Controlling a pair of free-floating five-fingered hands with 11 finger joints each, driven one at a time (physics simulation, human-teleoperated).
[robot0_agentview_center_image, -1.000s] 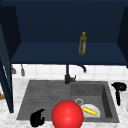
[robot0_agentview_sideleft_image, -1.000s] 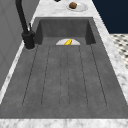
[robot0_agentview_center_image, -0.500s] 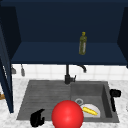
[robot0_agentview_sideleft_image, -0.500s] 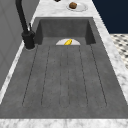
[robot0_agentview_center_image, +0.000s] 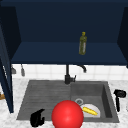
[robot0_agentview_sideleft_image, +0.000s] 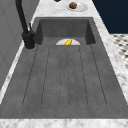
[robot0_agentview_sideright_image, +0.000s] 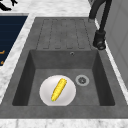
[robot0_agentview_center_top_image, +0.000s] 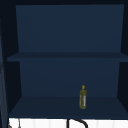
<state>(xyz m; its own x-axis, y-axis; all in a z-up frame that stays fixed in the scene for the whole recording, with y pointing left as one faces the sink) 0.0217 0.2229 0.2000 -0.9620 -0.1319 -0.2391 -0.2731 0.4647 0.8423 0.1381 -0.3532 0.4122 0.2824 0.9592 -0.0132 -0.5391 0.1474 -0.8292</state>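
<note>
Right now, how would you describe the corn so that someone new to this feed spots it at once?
Start at the dark grey sink and look into its deep basin, on the side away from the ribbed drainboard. A white plate lies on the basin floor beside the round drain. The corn is the yellow cob lying aslant on that plate, the basin's one bright thing.

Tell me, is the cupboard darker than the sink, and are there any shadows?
Front view: the cabinet is deep dark blue and dim, while the sink below is evenly lit grey. Upper view: the olive bottle stands out against the dark shelf. Right side view: the corn cob on its white plate looks bright, with soft shading on the basin walls.
</note>
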